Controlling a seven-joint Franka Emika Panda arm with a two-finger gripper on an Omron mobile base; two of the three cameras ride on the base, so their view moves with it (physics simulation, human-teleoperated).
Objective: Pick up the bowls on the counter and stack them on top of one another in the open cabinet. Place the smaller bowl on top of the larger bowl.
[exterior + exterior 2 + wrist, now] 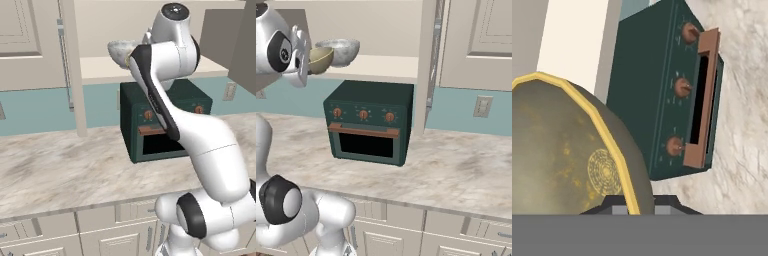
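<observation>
The surface (456, 165), a long marbled stone slab, carries a dark green oven (369, 122) and neither bowl. Above it, the open cabinet (381, 67) already holds the larger bowl (343, 50), grey-white and marbled, standing upright on the shelf near its left end. So the first half of the task looks done. The smaller bowl (320, 59), yellowish-tan, is off the shelf, raised just beside the larger bowl at about its rim height and tilted. The hand (633, 206) grasps it, its finger tips clenched on the yellow rim. What is left, by my reading: carry it over the larger bowl, level it, lower it inside and let go.
</observation>
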